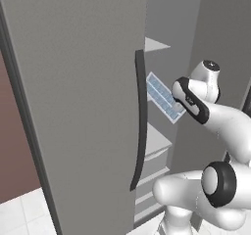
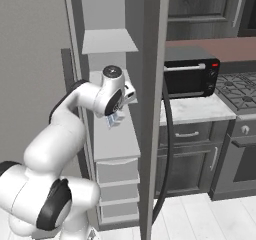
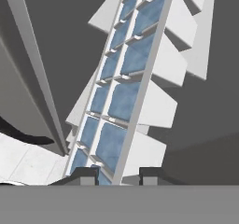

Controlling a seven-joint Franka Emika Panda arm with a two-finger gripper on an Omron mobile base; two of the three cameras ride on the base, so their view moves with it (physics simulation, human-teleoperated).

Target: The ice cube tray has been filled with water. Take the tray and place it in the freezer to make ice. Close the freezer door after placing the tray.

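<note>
One open freezer door (image 1: 83, 106) stands at left; right of it your gripper (image 3: 119, 175) has its fingers clamped on the ice cube tray (image 1: 164, 98), tilted in the air in front of the freezer (image 2: 111, 109) shelves. You're still bringing it in: level it, move it over a shelf, lower, release.

In the left base view the freezer door (image 1: 73, 106) fills the left of the frame, the ice cube tray (image 1: 164, 98) sits tilted at centre right between it and the arm, with the freezer (image 1: 157, 141) shelves behind and below
</note>
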